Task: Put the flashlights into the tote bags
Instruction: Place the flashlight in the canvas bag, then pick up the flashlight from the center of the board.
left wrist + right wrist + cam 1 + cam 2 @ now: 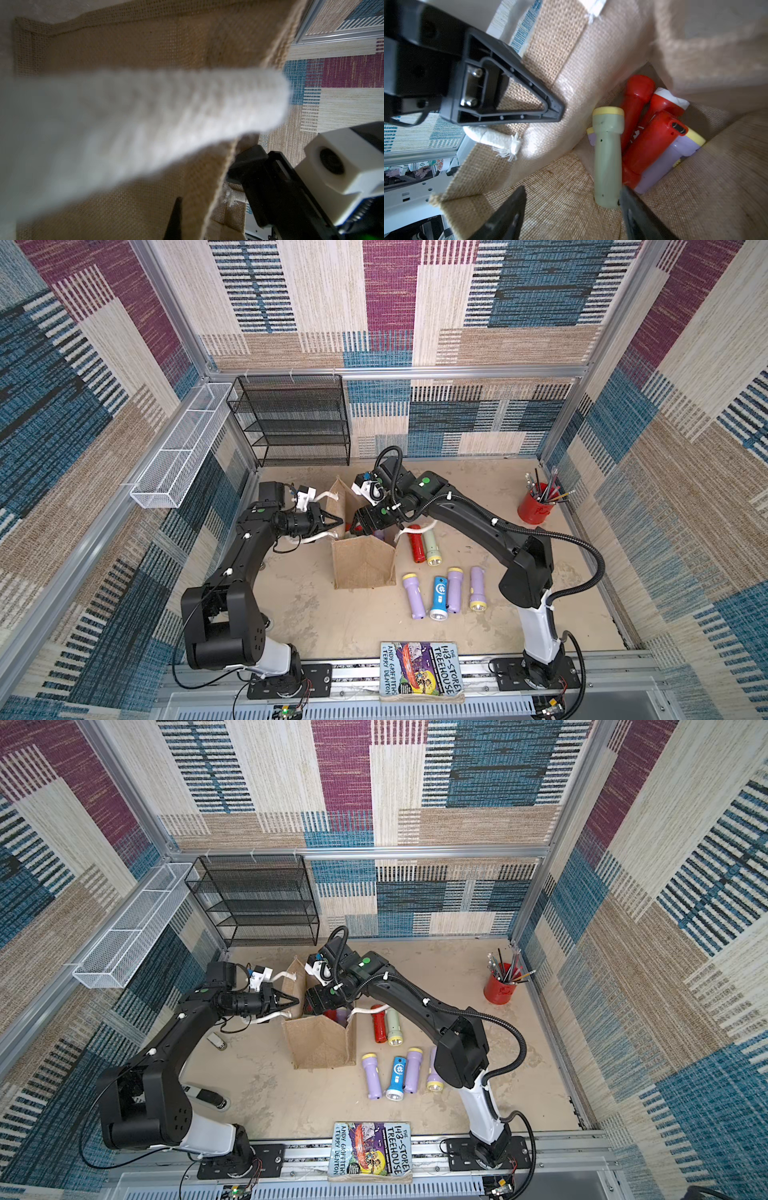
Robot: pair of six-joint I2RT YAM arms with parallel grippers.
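Wall basket: a white wire basket [178, 448] hangs on the left wall.
Rack: a black mesh rack [291, 418] stands against the back wall, just right of the basket.
Left gripper: the left gripper [337, 524] is clamped tight on the bag's left rim, beside a white rope handle [320, 536].
Tote bag: the tan burlap tote bag [363, 564] stands upright mid-table with its mouth open.
Right gripper: the right gripper [572, 190] is over the bag's mouth, jaws apart and gripping nothing.
Inside the bag: a pale green flashlight [607, 158], red flashlights [652, 143] and lilac flashlights [675, 160] lie piled on the bottom.
Loose pair: a red torch [416, 545] and a green torch [431, 547] lie side by side just right of the bag.
Loose row: three lilac torches [413, 595] and a blue torch [439, 597] lie nearer the front; the blue one's white emblem is unreadable.
Book: the book [419, 670] lies at the front edge; its cover reads "THE 143-STOREY TREEHOUSE" and "ANDY GRIFFITHS & TERRY DENTON".
Cup: a red cup [534, 508] of pencils stands far right; its mark is unreadable.
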